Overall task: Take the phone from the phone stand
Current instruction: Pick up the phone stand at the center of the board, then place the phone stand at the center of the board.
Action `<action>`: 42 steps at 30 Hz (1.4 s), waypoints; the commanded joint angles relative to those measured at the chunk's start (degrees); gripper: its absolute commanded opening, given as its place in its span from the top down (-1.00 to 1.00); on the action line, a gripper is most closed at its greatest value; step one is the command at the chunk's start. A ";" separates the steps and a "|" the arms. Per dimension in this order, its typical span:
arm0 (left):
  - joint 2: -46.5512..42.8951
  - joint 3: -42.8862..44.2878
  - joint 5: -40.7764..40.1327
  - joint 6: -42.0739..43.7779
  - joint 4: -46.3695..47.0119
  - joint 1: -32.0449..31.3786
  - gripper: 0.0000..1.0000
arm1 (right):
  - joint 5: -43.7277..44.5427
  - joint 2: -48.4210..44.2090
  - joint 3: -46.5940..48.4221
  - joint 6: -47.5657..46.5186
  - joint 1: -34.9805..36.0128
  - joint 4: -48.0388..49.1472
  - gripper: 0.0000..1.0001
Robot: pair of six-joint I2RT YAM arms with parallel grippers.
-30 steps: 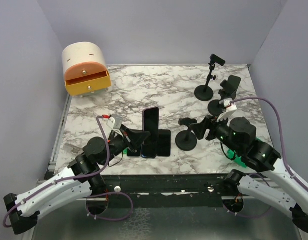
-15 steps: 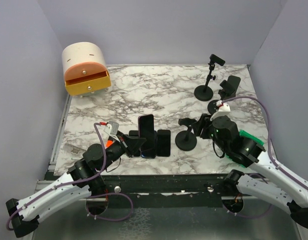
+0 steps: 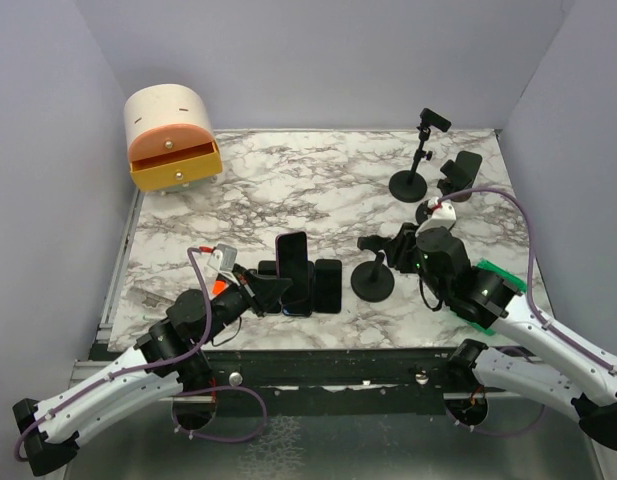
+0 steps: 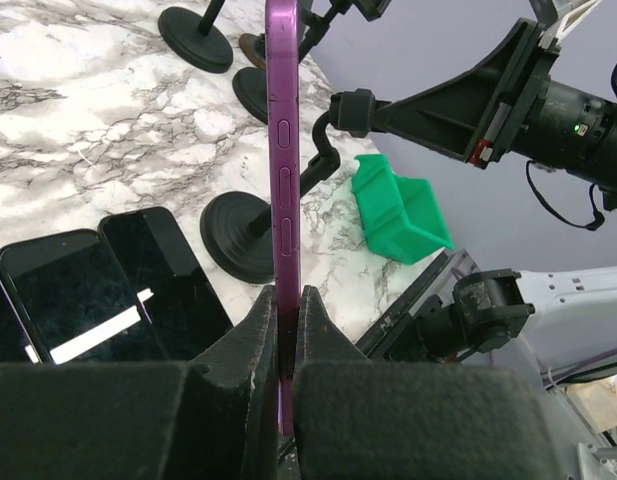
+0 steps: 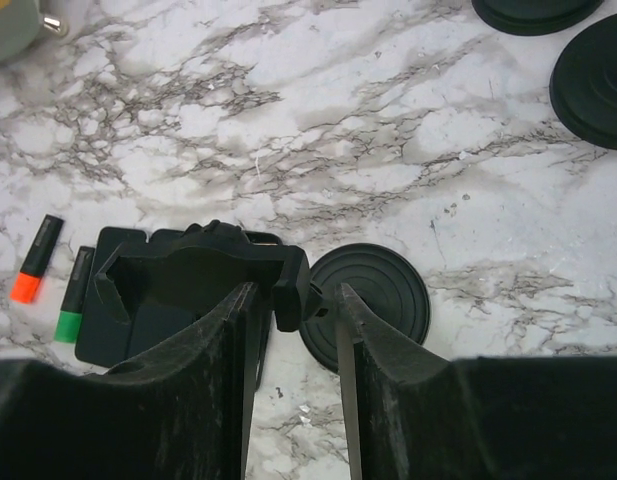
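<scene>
- While the left gripper (image 4: 285, 300) is clamped on the low end of the phone (image 4: 283, 150), the phone stands up on its thin edge.
- It is off the stand (image 3: 373, 270), which is near it at 3 o'clock with a gap between them.
- Nothing sits in the top of the stand.
- So I think the main job is done.
- The right gripper (image 5: 296, 292) has its fingers (image 5: 223, 360) on both sides of the stand's top part.
- They are a bit apart, with a small gap on one side, so it does not look like a full squeeze.
- Three more phones (image 4: 108, 290) lie flat on the table (image 3: 288, 190), at 9 o'clock from the stand's foot.
- What is left, I guess, is to lay the held phone down and let go.
</scene>
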 commanded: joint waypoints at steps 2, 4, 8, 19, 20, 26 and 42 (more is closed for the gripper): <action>-0.92 -0.83 -0.70 -1.27 2.38 -0.19 1.00 | 1.09 1.15 0.87 -1.43 -0.33 3.21 0.18; -1.03 -0.83 -0.80 -1.27 2.42 -0.19 1.00 | 0.82 1.48 1.26 -1.94 -0.34 3.33 0.23; -1.03 -0.96 -0.94 -1.42 2.51 -0.19 1.00 | 0.62 1.69 2.06 -2.11 -0.29 2.43 0.57; -0.30 -2.12 -0.98 -2.12 3.84 -0.19 1.00 | 7.64 3.42 10.80 -7.80 -0.30 1.70 1.00; -0.20 -2.24 -0.96 -2.21 3.93 -0.19 1.00 | 8.86 4.38 12.25 -8.78 -0.32 2.10 1.00; -1.21 -3.68 -0.98 -4.06 4.07 -0.19 1.00 | 12.26 9.65 16.71 -13.87 -1.43 8.08 0.99; -4.30 -6.77 -1.63 -5.90 2.30 -0.19 1.00 | -3.27 22.57 18.46 -9.28 -23.55 18.32 1.00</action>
